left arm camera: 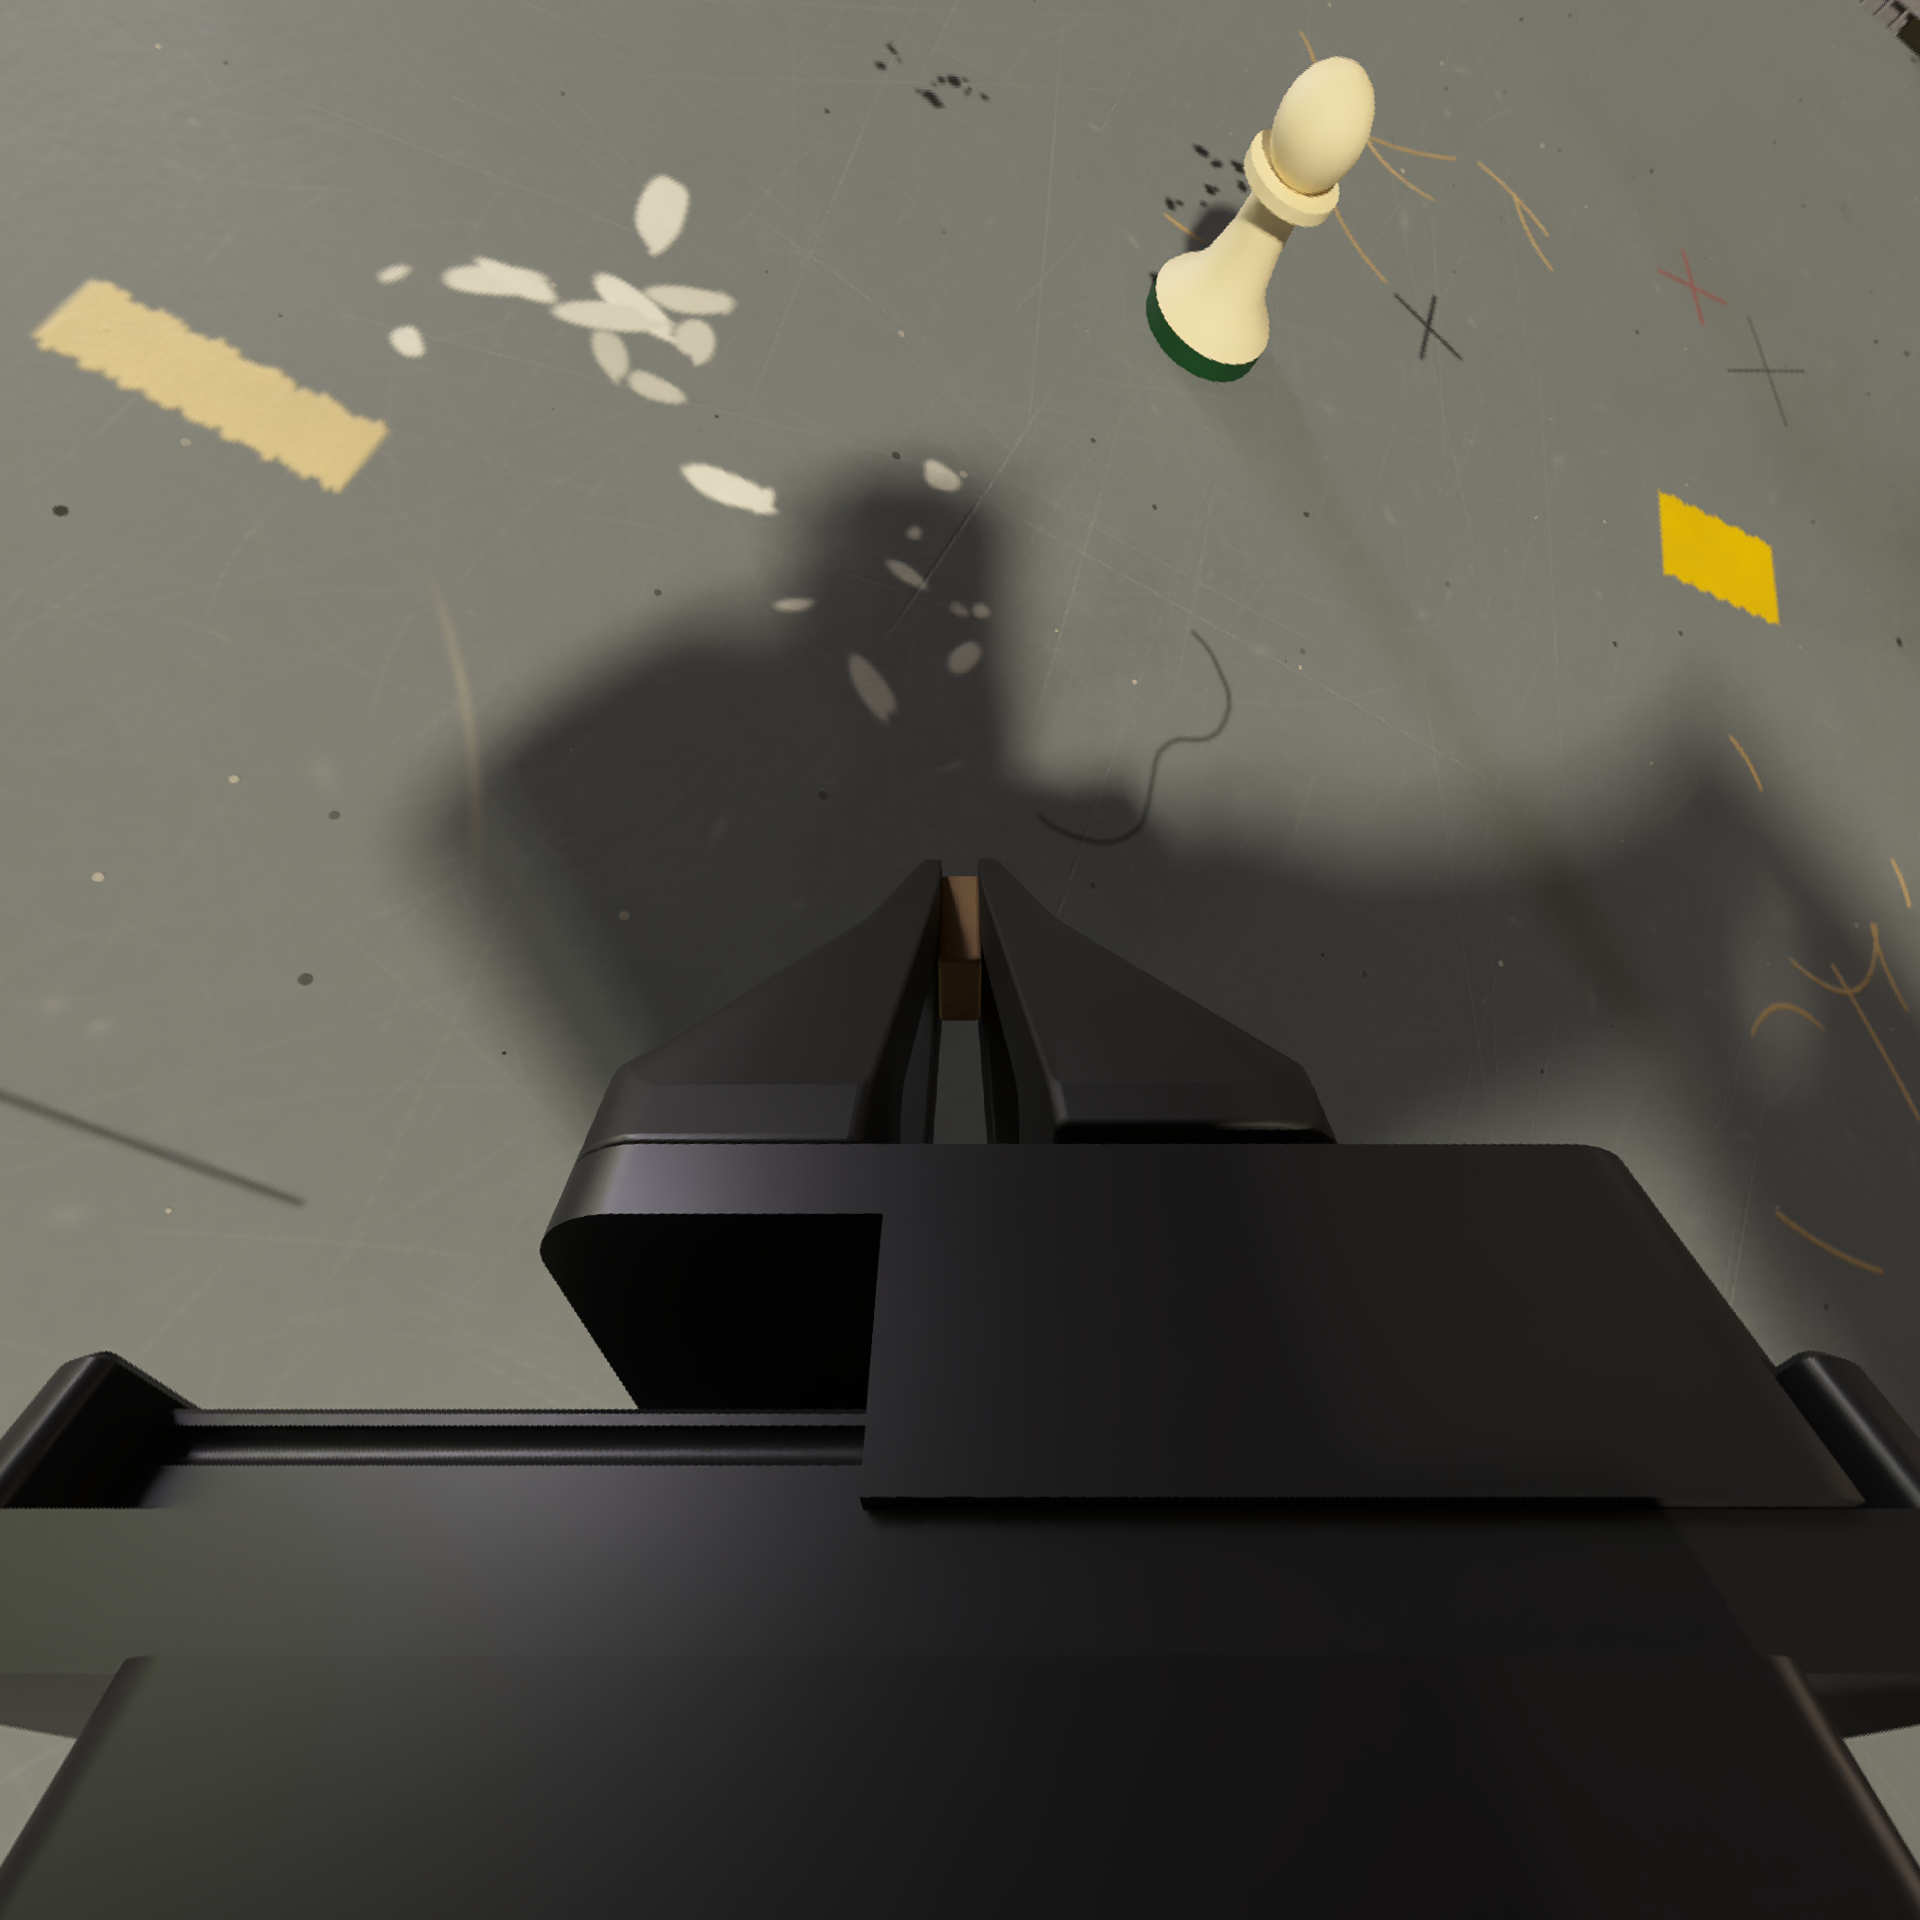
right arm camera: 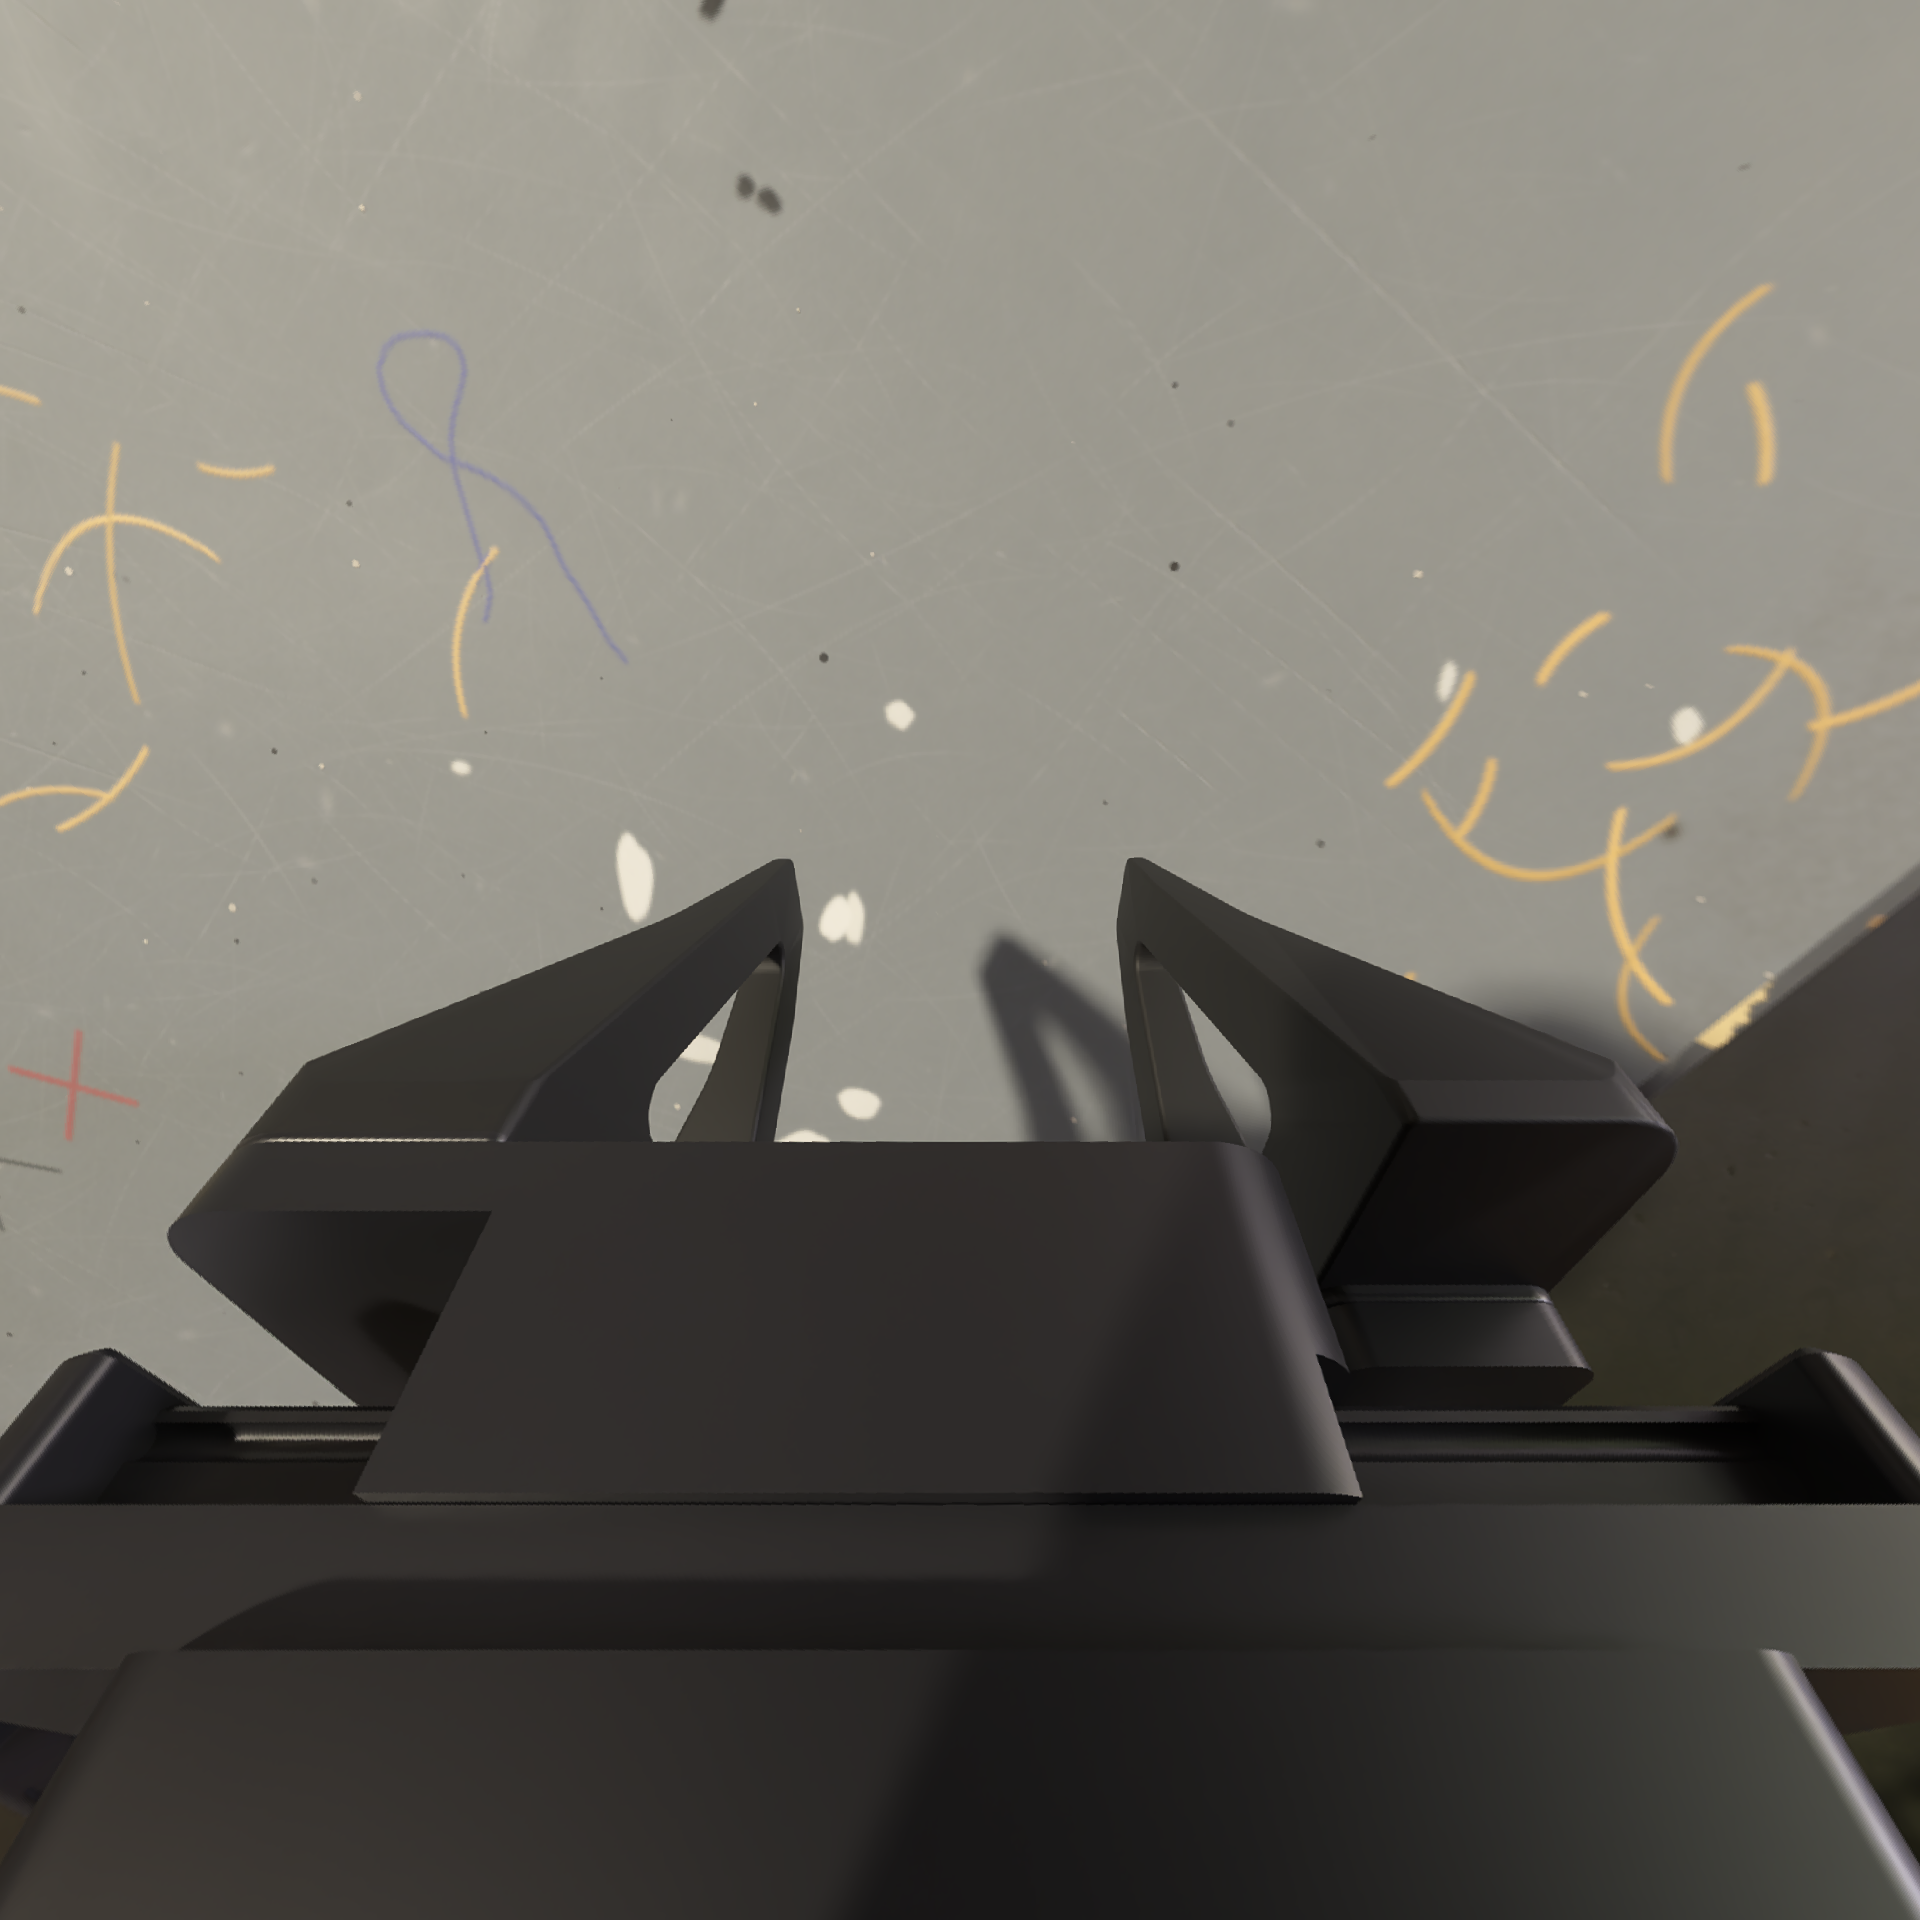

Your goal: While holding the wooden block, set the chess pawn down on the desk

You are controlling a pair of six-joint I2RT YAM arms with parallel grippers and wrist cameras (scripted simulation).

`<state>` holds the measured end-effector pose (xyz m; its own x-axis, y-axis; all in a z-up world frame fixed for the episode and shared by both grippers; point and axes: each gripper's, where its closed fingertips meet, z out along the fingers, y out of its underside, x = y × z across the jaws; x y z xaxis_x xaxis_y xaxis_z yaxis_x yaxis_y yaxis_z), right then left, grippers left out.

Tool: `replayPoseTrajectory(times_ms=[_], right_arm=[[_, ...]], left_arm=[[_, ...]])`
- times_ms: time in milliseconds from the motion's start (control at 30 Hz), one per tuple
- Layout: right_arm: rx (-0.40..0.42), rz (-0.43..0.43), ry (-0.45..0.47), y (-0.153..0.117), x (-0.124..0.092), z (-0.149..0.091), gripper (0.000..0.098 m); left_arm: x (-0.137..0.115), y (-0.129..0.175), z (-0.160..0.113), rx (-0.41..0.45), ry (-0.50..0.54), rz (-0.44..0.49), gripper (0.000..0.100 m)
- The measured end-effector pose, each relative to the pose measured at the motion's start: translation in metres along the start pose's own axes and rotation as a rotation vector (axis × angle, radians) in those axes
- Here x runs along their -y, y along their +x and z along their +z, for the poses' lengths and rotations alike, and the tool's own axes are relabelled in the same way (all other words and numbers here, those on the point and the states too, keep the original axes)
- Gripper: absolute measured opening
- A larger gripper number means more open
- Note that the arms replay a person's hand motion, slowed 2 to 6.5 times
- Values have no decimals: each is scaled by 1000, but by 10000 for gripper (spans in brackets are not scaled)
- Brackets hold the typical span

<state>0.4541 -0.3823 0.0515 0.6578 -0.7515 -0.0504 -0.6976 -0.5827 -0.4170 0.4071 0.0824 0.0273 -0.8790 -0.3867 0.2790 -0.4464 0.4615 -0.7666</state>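
Left tool point(left arm camera: 958, 883) clamped tight on the wooden block point(left arm camera: 958, 971); right tool point(right arm camera: 958, 904) wide apart, empty. Pawn point(left arm camera: 1252, 223) stands on the tabletop point(left arm camera: 312, 727) toward the far edge; lift right clear, keep left grip constant

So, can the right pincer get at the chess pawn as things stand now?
Probably yes, but not certain. The right pincer is open and empty. The chess pawn stands alone on the desk, nothing around it. It does not show in the right wrist view, so its distance is unclear.
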Motion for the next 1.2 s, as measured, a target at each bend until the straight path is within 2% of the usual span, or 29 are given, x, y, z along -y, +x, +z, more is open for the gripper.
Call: replayPoseTrajectory(times_ms=[200, 267, 333, 500, 700, 867, 1200], right_arm=[[46, 29, -61, -6, 0, 22, 503], [53, 33, -66, -6, -1, 26, 429], [56, 32, -66, -7, -1, 26, 297], [38, 20, -37, -4, -1, 12, 222], [-80, 85, 64, 21, -5, -20, 78], [-148, 113, 117, 39, -10, -36, 61], [-216, 147, 140, 62, -12, -31, 64]], left_arm=[[0, 0, 0, 0, 0, -3, 57], [0, 0, 0, 0, 0, -4, 57], [0, 0, 0, 0, 0, -4, 57], [0, 0, 0, 0, 1, -4, 57], [0, 0, 0, -3, 1, -8, 57], [0, -1, 0, -12, 1, -16, 57], [0, -1, 0, -18, 2, -23, 57]])
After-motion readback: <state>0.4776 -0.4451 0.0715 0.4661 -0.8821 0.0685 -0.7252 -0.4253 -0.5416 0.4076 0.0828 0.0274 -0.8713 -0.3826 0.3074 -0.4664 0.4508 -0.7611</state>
